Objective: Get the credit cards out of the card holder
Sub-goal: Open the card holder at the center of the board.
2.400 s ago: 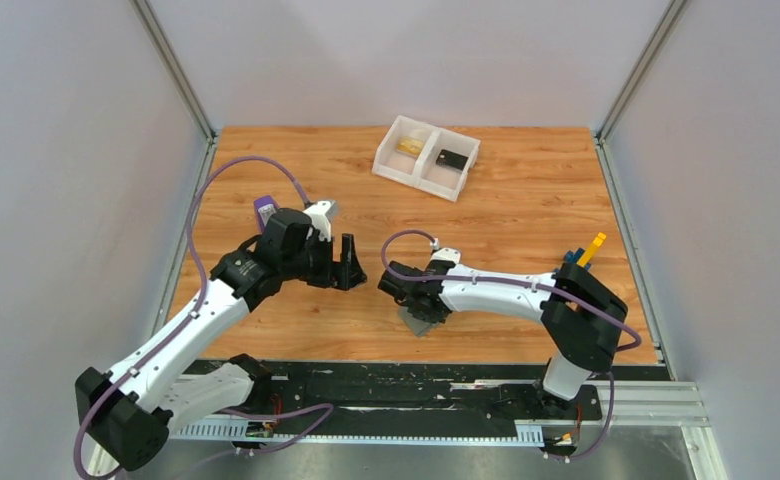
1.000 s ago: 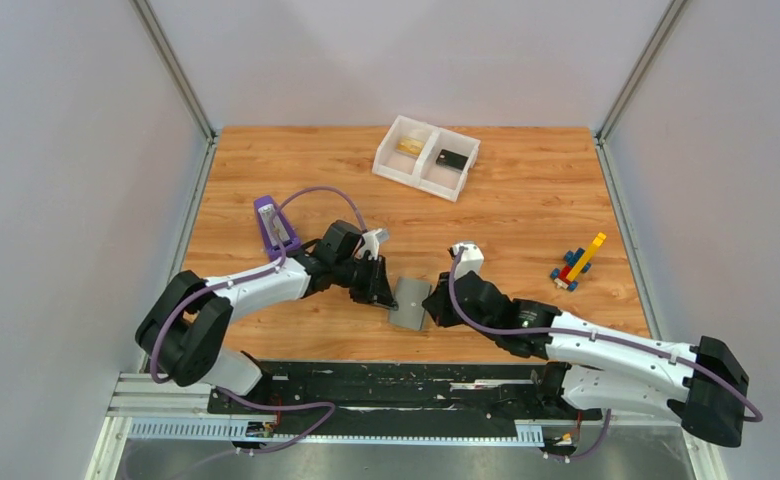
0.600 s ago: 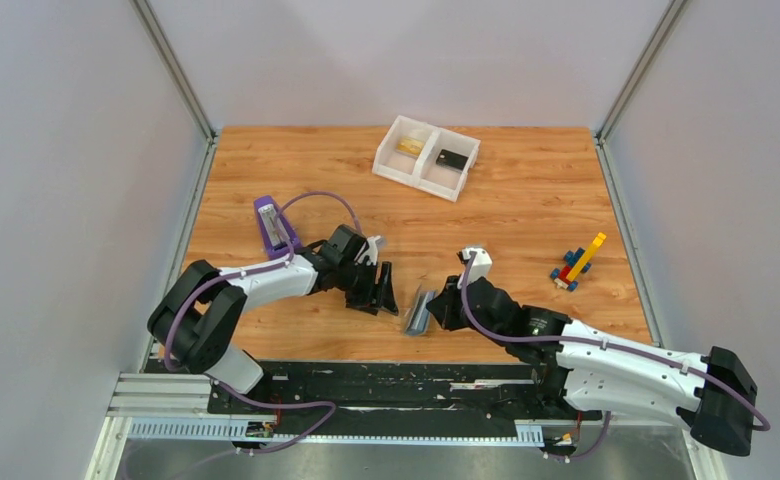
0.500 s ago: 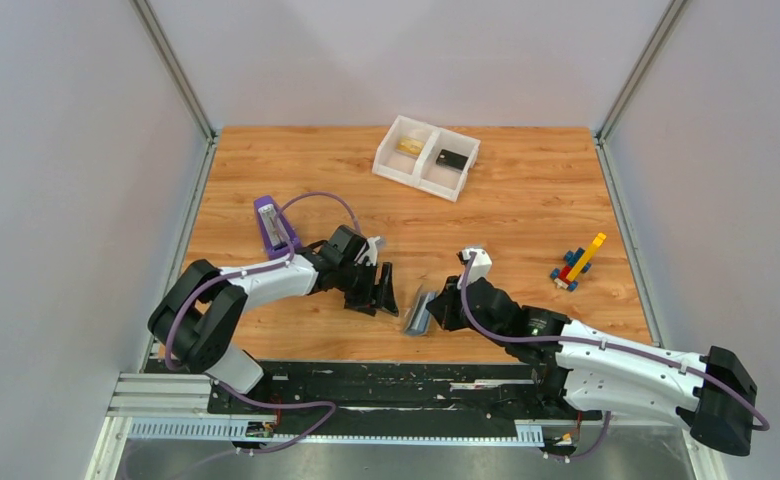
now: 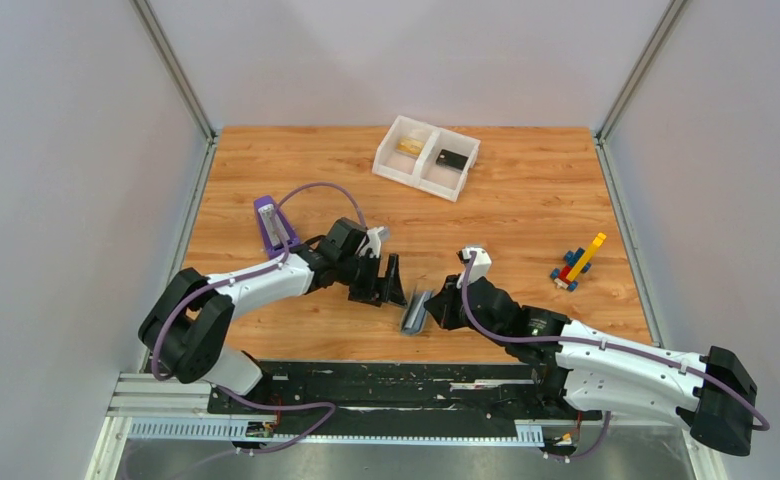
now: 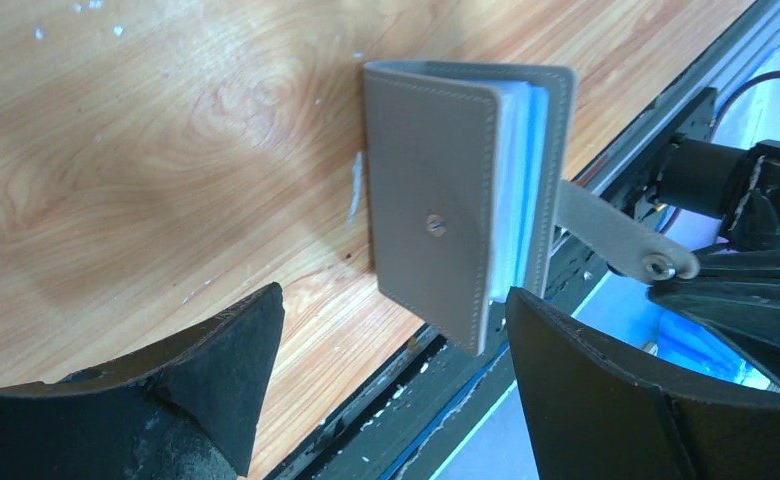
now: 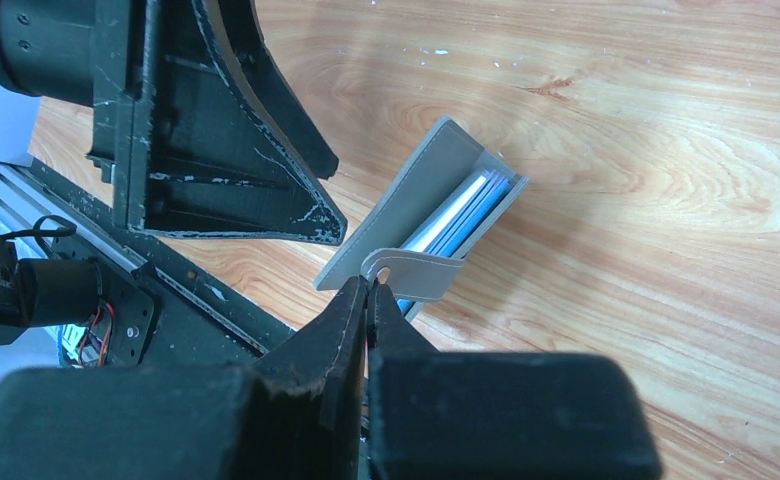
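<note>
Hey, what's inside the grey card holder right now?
Between the card holder's half-closed panels only thin blue and white edges show. The panels cover their faces, so no gold cards can be made out.

The table (image 5: 526, 230) is a top of orange-brown wood grain that fills the middle of the overhead view, with grey walls on three sides and a black strip (image 5: 406, 385) along its lower edge. Close up, the wood carries small white flecks.

A white tray (image 5: 412, 168) with two compartments sits at the upper middle, turned at a slant to the table's edges. A small purple object (image 5: 274, 226) stands at the left of the table. A little figure of coloured building blocks (image 5: 578, 263), with a yellow bar uppermost, lies at the right. At the lower middle a grey card holder (image 5: 415, 313) stands on edge on the wood, half open, with pale blue leaves showing between its two panels.
</note>
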Motion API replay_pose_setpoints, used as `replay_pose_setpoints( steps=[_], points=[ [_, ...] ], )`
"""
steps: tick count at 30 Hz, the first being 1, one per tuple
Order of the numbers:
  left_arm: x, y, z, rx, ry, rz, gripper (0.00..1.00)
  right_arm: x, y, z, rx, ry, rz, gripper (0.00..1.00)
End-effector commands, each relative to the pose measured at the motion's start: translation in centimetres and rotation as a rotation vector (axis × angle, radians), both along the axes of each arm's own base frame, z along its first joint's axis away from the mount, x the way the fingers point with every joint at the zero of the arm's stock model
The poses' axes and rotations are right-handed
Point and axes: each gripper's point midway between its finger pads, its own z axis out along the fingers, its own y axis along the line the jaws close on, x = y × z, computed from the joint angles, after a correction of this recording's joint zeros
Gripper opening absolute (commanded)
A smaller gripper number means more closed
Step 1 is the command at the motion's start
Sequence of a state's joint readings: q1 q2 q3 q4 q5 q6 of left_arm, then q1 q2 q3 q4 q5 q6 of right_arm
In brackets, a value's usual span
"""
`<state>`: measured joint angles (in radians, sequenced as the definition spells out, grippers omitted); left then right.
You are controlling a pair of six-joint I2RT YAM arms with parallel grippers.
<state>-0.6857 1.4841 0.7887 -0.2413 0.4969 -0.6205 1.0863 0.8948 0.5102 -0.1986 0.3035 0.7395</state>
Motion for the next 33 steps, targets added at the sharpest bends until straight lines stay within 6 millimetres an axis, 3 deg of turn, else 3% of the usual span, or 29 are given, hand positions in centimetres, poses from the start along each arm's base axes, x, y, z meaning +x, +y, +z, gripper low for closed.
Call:
replay_pose_setpoints(
  steps=[1, 11, 16, 22, 25, 31, 33],
  points=[
    [1.2, -1.6, 3.3, -0.085, -0.103, -0.032, 0.9, 0.3, 0.9, 1.7, 0.066, -0.03, 0.002, 0.0],
    [0.6, -3.6, 3.3, -0.075, -0.116, -0.093, 0.91, 0.2, 0.8, 2.0, 0.066, -0.035, 0.004, 0.0],
    [1.3, -2.2, 1.5, 0.049, -0.145, -0.069, 0.81, 0.1, 0.3, 1.6, 0.054, -0.023, -0.008, 0.0],
    [1.4, -1.4, 0.4, 0.105, -0.15, -0.062, 0.59, -0.2, -1.2, 0.0, 0.008, 0.006, -0.047, 0.05],
    [1.3, -1.5, 0.5, 0.091, -0.152, -0.063, 0.36, -0.4, -2.1, -0.3, -0.004, 0.024, -0.072, 0.11],
    [0.4, -2.1, 0.9, 0.026, -0.119, -0.071, 0.01, -1.0, -3.8, 1.0, 0.0, 0.084, -0.139, 0.42],
    [0.2, -2.0, 1.0, 0.018, -0.116, -0.054, 0.0, -1.1, -3.6, 2.5, 0.029, 0.101, -0.15, 0.48]
  ],
)
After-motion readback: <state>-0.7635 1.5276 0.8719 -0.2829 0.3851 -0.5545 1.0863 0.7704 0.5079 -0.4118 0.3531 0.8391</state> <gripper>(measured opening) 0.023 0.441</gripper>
